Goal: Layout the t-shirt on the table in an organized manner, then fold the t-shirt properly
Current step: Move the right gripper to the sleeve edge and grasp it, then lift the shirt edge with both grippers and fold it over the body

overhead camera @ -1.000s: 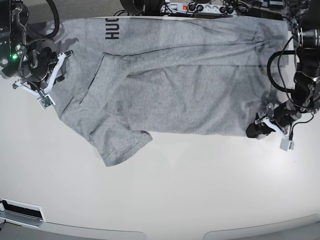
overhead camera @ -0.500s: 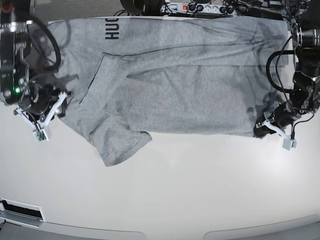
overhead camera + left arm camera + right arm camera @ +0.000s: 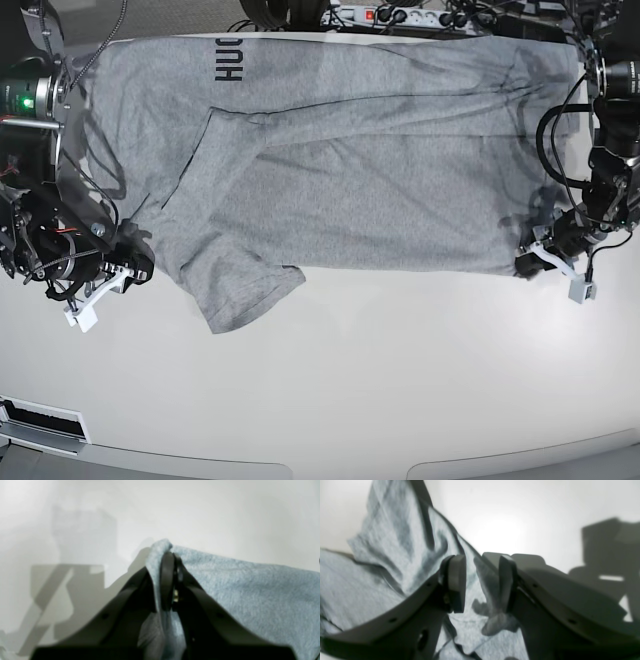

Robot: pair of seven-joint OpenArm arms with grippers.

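The grey t-shirt [image 3: 350,180] lies spread across the back half of the white table [image 3: 350,380], with black lettering [image 3: 225,58] at its far left and one sleeve [image 3: 240,290] pointing toward the front. At the shirt's near right corner my left gripper [image 3: 530,262] is shut on the fabric. The left wrist view shows the cloth corner [image 3: 250,585] pinched in the left gripper [image 3: 170,580]. My right gripper [image 3: 135,272] is low at the shirt's left edge. In the right wrist view the right gripper [image 3: 481,585] has its jaws apart over the wrinkled cloth [image 3: 382,567].
A power strip and cables [image 3: 400,15] run along the table's back edge. Camera mounts and cabling stand at both back corners. A dark slot [image 3: 40,420] sits at the table's front left edge. Bare white tabletop fills the front half.
My left gripper has shut on the shirt's right corner. The right arm has moved toward the front along the shirt's left edge, and its jaws have widened.
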